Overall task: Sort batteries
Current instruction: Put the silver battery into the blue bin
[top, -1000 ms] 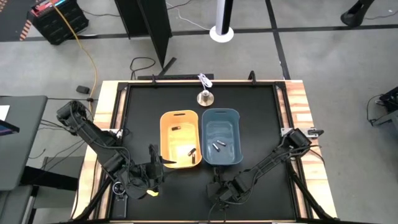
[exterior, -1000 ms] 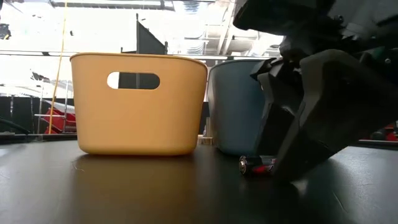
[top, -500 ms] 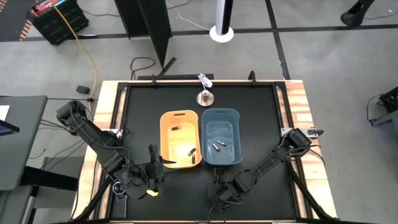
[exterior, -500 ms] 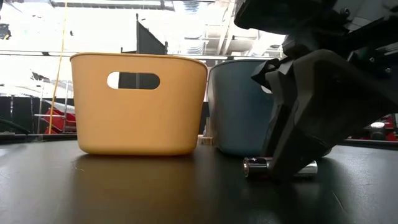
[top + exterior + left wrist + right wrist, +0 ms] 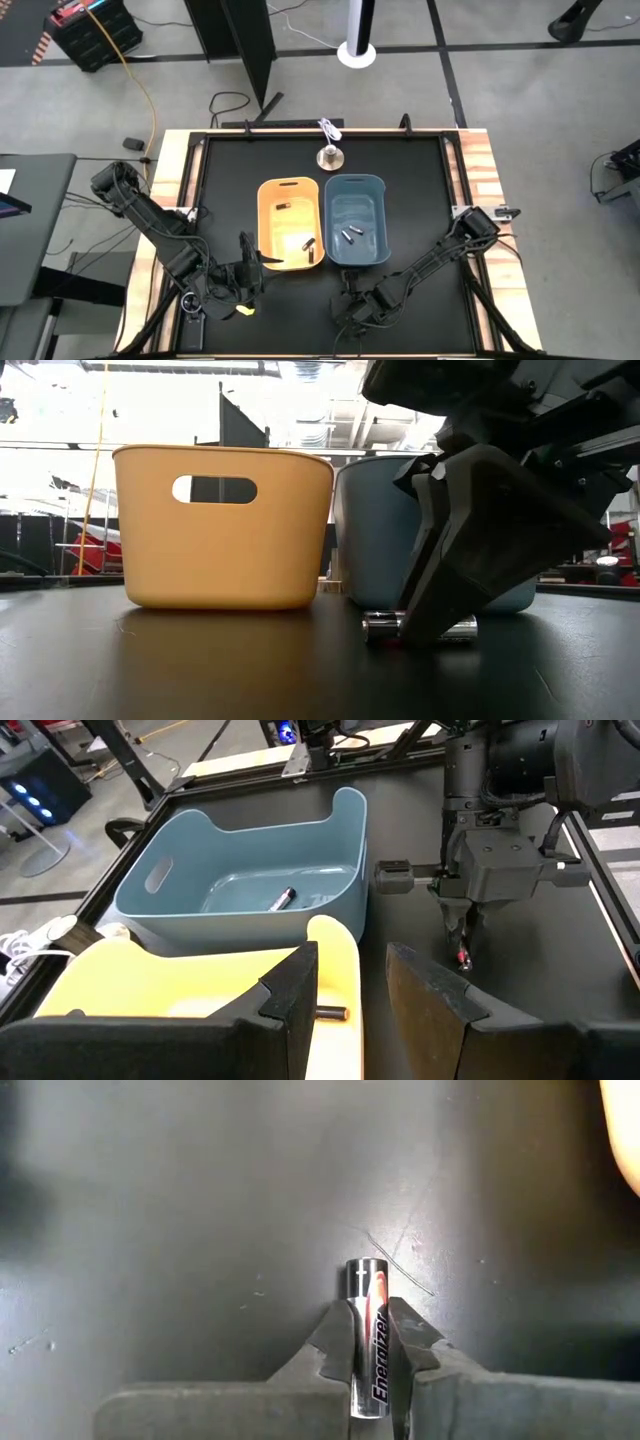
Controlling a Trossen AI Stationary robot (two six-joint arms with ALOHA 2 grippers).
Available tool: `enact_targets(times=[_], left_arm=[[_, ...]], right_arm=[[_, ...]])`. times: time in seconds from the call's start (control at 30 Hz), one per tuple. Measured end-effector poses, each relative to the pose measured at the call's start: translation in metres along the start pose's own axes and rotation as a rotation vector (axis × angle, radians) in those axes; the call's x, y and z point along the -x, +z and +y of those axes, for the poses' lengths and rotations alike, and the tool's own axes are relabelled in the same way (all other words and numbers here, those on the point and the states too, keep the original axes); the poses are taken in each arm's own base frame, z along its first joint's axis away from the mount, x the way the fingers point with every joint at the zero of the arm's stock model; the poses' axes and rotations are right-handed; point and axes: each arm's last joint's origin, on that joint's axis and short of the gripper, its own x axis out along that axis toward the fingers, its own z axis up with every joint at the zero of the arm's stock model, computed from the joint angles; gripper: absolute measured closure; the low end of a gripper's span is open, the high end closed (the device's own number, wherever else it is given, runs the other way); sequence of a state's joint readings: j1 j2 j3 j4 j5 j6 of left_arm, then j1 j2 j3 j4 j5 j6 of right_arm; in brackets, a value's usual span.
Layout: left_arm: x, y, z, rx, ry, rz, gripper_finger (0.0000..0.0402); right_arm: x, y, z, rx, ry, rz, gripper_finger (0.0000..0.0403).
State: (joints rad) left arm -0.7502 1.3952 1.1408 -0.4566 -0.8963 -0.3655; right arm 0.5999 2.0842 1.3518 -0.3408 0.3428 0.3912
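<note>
A dark battery with a reddish band [image 5: 368, 1330] lies on the black table in front of the blue tub [image 5: 355, 220], and my right gripper [image 5: 352, 305] is shut on it. In the low view both its ends [image 5: 380, 628] stick out past the fingers. My left gripper [image 5: 350, 1005] stands open with nothing in it at the near left corner of the yellow tub [image 5: 289, 225]. Batteries lie on the floor of the yellow tub [image 5: 309, 246] and of the blue tub [image 5: 349, 236]. My right gripper pinches the battery's two long sides [image 5: 366, 1342] between its two fingers, about mid-length. The fingers [image 5: 450, 560] slant down from above and from the table's right, and lie across the battery. The battery lies level, down at the table top.
The two tubs stand side by side in the middle of the table. A silver bell-shaped object [image 5: 329, 156] stands behind them near the far edge. A small yellow item [image 5: 245, 310] lies by my left arm. Bare black table lies to the tubs' left and right.
My right gripper has shut on the battery on the table. The battery has turned and slid a little toward the table's left edge, and the gripper has shifted the same way with it. The battery stays down at the table top.
</note>
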Motion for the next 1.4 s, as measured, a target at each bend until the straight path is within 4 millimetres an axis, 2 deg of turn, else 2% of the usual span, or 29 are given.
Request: enact_targets(times=[0.47, 0.77, 1.17, 1.4], left_arm=[[0.000, 0.000, 0.000, 0.002, 0.000, 0.000, 0.0286], [0.000, 0.000, 0.000, 0.002, 0.000, 0.000, 0.0286], [0.000, 0.000, 0.000, 0.002, 0.000, 0.000, 0.0286], [0.000, 0.000, 0.000, 0.003, 0.000, 0.000, 0.0286]], right_arm=[[0.007, 0.013, 0.003, 0.042, 0.010, -0.021, 0.0372], [0.020, 0.031, 0.006, 0.109, 0.001, -0.046, 0.0372], [0.061, 0.071, 0.000, 0.265, -0.182, -0.035, 0.0372], [0.092, 0.082, -0.012, 0.333, -0.369, 0.043, 0.0372]])
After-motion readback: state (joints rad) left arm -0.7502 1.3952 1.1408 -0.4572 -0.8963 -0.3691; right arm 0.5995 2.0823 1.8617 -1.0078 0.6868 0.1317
